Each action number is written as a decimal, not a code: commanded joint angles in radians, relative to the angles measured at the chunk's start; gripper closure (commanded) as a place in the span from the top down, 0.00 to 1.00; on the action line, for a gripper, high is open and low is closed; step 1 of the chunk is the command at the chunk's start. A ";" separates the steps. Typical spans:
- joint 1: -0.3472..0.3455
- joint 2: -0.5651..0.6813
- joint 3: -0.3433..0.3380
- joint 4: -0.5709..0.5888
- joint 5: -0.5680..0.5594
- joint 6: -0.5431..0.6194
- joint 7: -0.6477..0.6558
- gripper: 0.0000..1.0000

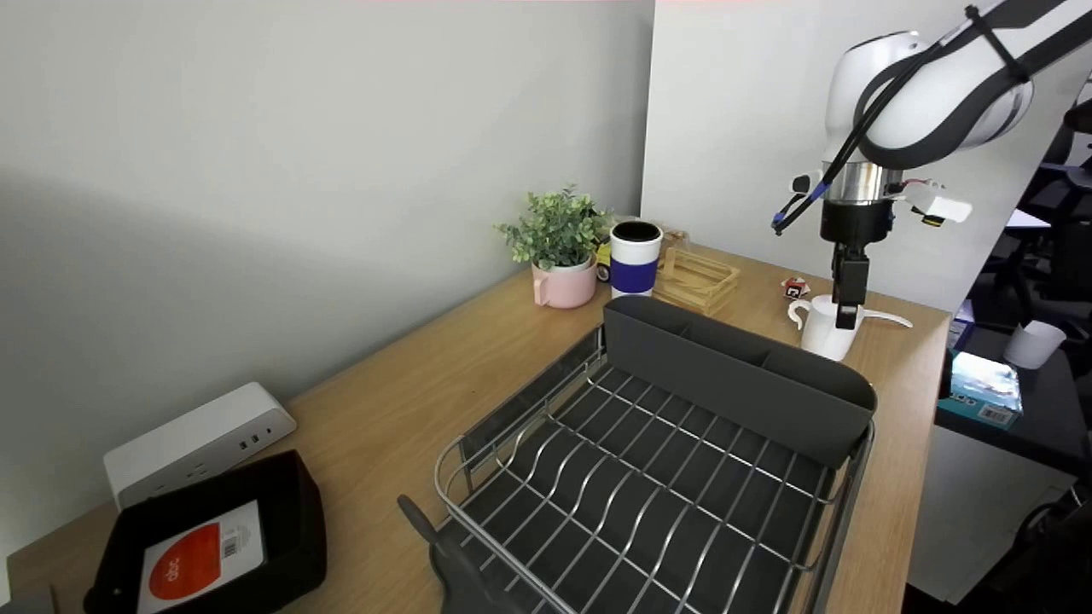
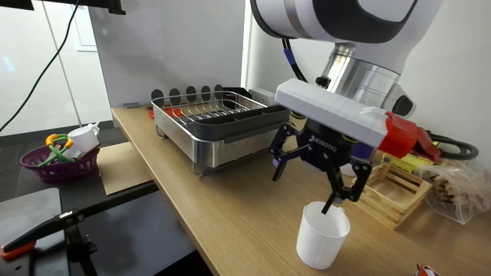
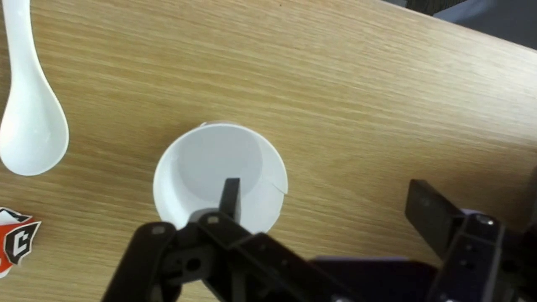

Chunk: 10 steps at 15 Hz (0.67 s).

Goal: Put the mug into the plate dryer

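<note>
"What place is this?"

"A lab or office, seemingly: a robot arm (image 2: 356, 23) dominates an exterior view's upper right, above a wooden tabletop (image 2: 230, 218); a black clamp-like lever (image 2: 42, 229) shows lower left."

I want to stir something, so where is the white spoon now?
In the wrist view, the white spoon lies on the tabletop at the picture's left edge, left of the white mug and above the small red item marked C.

Gripper (image 2: 301, 194): body marked "ROBOTIQ"; white label (image 1: 223, 553) with red disc (image 1: 183, 563), inside black tray (image 1: 300, 516): "abc"; small red, white and black item (image 3: 17, 240): letter "C"
</note>
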 commanded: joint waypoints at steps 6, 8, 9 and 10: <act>-0.010 0.129 0.005 0.108 0.000 -0.040 0.031 1.00; -0.013 0.150 0.008 0.127 -0.001 -0.047 0.034 0.75; -0.014 0.155 0.009 0.132 -0.003 -0.053 0.034 0.74; -0.016 0.165 0.010 0.142 -0.002 -0.051 0.033 0.66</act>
